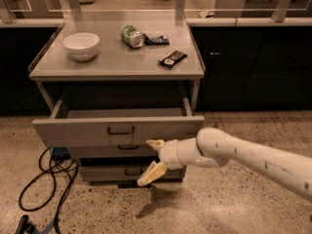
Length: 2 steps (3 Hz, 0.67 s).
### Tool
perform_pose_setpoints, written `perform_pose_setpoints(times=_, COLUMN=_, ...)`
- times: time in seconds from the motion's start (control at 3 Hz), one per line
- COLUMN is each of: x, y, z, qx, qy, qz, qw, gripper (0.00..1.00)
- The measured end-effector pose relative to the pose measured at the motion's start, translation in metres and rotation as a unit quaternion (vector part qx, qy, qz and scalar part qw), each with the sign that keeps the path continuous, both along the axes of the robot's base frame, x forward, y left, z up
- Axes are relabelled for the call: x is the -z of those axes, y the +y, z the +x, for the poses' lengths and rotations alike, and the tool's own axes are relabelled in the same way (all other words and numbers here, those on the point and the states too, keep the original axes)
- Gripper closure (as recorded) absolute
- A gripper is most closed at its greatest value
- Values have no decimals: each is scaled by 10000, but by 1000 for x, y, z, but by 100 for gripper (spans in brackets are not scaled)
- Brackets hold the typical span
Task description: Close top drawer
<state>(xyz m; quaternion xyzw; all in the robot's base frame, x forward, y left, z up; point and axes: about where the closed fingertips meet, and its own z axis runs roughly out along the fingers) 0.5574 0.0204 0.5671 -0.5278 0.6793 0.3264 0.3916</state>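
The top drawer (83, 131) is a wide grey metal drawer pulled out of the cabinet, with a small dark bail handle (121, 130) at the centre of its front panel. Its inside looks empty. My gripper (152, 160) is open, with one cream finger (156, 144) up by the drawer front's lower edge and the other (151, 174) lower, in front of the bottom drawer. It sits just right of and below the handle, close to the front panel. My white arm (243, 155) reaches in from the right.
On the cabinet top (112, 62) stand a white bowl (81, 45), a green can (130, 35) on its side, a dark blue packet (156, 39) and a black packet (172, 58). Two slimmer drawers (117, 151) are shut below. Black cables (44, 179) lie on the floor at left.
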Motion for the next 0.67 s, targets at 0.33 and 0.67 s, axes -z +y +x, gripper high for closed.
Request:
perform_pose_setpoints(times=0.33, x=-14, y=-5, z=68, qx=198, qy=-24, qz=-131, qw=9997, gripper=0)
perform_pose_setpoints(times=0.67, x=-48, y=-15, z=116, qx=600, qy=-385, qz=-404, qw=9966, gripper=0)
